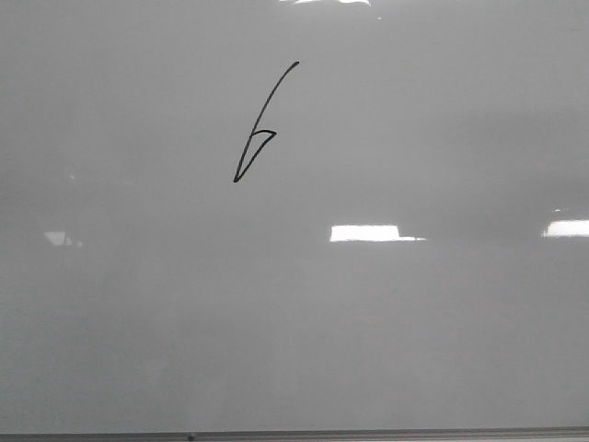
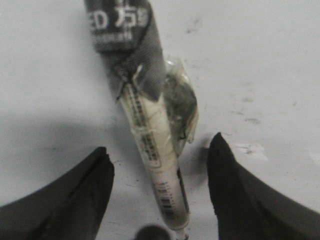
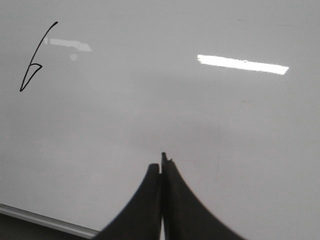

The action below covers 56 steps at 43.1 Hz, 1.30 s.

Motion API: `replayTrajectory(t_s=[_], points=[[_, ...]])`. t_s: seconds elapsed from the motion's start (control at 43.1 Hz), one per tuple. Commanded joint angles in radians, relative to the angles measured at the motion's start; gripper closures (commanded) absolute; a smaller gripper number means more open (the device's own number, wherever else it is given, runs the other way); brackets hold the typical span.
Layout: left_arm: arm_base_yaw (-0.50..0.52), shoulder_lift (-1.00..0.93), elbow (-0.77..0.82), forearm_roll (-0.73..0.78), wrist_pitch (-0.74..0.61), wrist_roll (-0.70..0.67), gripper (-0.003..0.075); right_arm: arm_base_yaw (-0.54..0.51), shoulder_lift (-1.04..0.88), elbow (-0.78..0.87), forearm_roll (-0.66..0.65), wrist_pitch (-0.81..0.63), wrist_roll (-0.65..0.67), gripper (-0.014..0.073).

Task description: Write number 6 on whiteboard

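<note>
The number 6 (image 1: 261, 129) is a thin black marker line high on the whiteboard (image 1: 386, 350), left of centre. It also shows in the right wrist view (image 3: 34, 62), far from my right gripper (image 3: 162, 165). That gripper is shut with nothing visible in it and hangs over bare whiteboard (image 3: 235, 130). My left gripper (image 2: 160, 150) is open. A white marker (image 2: 150, 132) with a dark cap and clear tape round it lies between the two spread fingers on a pale scuffed surface, touching neither. No gripper shows in the front view.
A thin grey edge strip (image 1: 294, 434) runs along the board's near side and shows in the right wrist view (image 3: 45, 219). Bright rectangular light reflections (image 1: 368, 233) lie on the board right of centre.
</note>
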<state>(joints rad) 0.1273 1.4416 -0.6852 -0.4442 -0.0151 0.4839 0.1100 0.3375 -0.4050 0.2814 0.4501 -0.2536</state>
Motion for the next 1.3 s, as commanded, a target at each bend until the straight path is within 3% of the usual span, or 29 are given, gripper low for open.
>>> replayTrajectory(t_s=[0.0,0.395,0.604,0.952,1.278], points=[[-0.003,-0.058,-0.031,-0.003,-0.054,0.001,0.0268,-0.007,0.007,-0.028,0.008,-0.082,-0.001,0.0655],[-0.003,-0.361,0.032,0.0,0.038,0.003,0.0291,-0.007,0.007,-0.028,0.008,-0.108,-0.001,0.0655],[-0.022,-0.594,0.116,0.045,0.033,0.003,0.0419,-0.007,0.007,-0.028,0.008,-0.125,-0.001,0.0655],[-0.155,-1.005,0.265,0.063,0.132,0.003,0.0742,-0.006,-0.087,0.01,0.008,-0.144,-0.001,0.0655],[-0.173,-1.188,0.312,0.063,0.146,0.003,0.0741,-0.006,-0.242,0.045,0.008,-0.184,-0.001,0.0655]])
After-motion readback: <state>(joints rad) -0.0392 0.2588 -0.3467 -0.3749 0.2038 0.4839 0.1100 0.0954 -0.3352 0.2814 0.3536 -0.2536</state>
